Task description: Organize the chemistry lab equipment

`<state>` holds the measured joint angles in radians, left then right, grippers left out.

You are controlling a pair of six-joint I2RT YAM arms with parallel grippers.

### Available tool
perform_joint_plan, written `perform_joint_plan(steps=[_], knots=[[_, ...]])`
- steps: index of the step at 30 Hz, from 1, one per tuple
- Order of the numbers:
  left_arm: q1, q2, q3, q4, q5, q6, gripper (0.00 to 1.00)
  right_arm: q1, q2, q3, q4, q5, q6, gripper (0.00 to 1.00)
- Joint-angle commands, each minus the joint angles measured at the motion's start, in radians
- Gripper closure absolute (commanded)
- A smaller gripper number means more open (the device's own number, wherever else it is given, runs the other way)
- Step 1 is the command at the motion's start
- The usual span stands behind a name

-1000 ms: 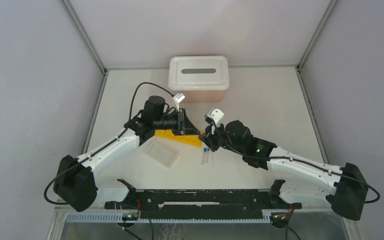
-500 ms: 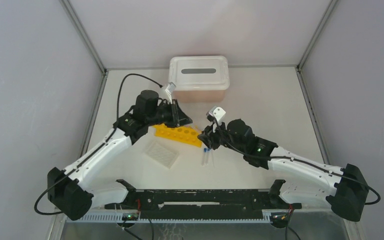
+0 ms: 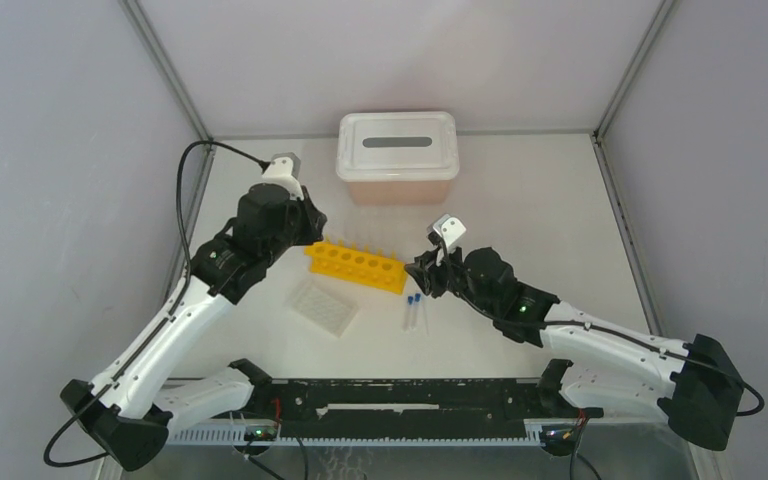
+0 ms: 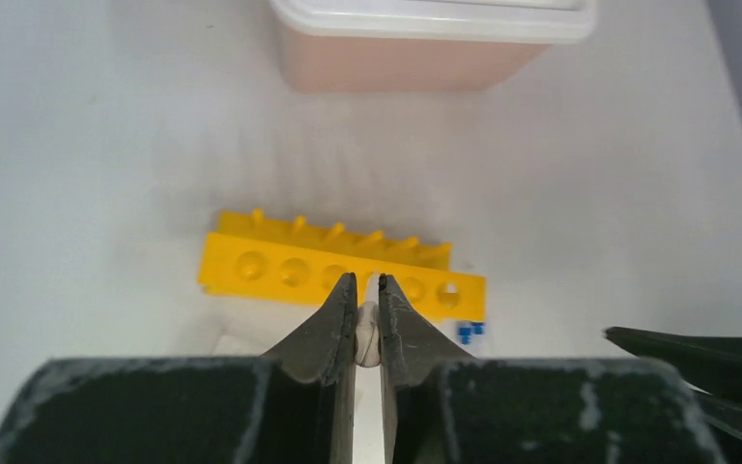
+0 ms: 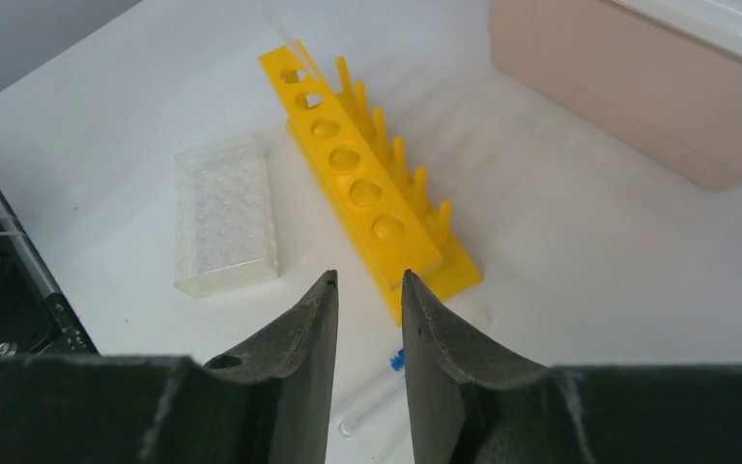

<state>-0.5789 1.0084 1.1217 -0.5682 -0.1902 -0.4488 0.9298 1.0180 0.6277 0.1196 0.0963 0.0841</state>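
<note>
Right gripper hangs with its jaws spread and empty well above the table near the small blue-capped vials. They lie on the table in front of the yellow tube rack, with the clear gridded well plate off to their left. I judge this is the placing step: next I must set what my left gripper holds into the rack and let go. Farther back, my left gripper is raised near the rack's left end with its jaws pressed nearly together, and I cannot tell what the pale sliver between them is; beyond it sits the pink box.

Left claw high, all but closed; right claw also raised, jaws apart
</note>
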Motion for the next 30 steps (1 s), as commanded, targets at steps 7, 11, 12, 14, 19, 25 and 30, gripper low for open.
perform_joint_plan(steps=[7,11,12,14,19,25,30], knots=[[-0.035,0.056,-0.003,-0.033,-0.235,0.056,0.88,-0.008,0.032,-0.010,0.120,0.077,0.009,0.62],[-0.040,0.077,-0.010,-0.030,-0.231,0.057,0.88,-0.014,0.049,-0.015,0.132,0.073,0.009,0.62],[-0.042,0.082,-0.011,-0.028,-0.225,0.056,0.88,-0.016,0.052,-0.017,0.135,0.070,0.009,0.62],[-0.042,0.089,-0.012,-0.022,-0.207,0.056,0.88,-0.021,0.055,-0.020,0.139,0.065,0.010,0.62],[-0.056,0.114,-0.011,-0.016,-0.174,0.053,0.88,-0.033,0.060,-0.023,0.146,0.053,0.016,0.62],[-0.073,0.134,-0.021,-0.007,-0.174,0.050,0.88,-0.040,0.062,-0.032,0.155,0.045,0.017,0.62],[-0.086,0.149,-0.031,0.007,-0.180,0.047,0.89,-0.043,0.058,-0.037,0.156,0.042,0.019,0.62]])
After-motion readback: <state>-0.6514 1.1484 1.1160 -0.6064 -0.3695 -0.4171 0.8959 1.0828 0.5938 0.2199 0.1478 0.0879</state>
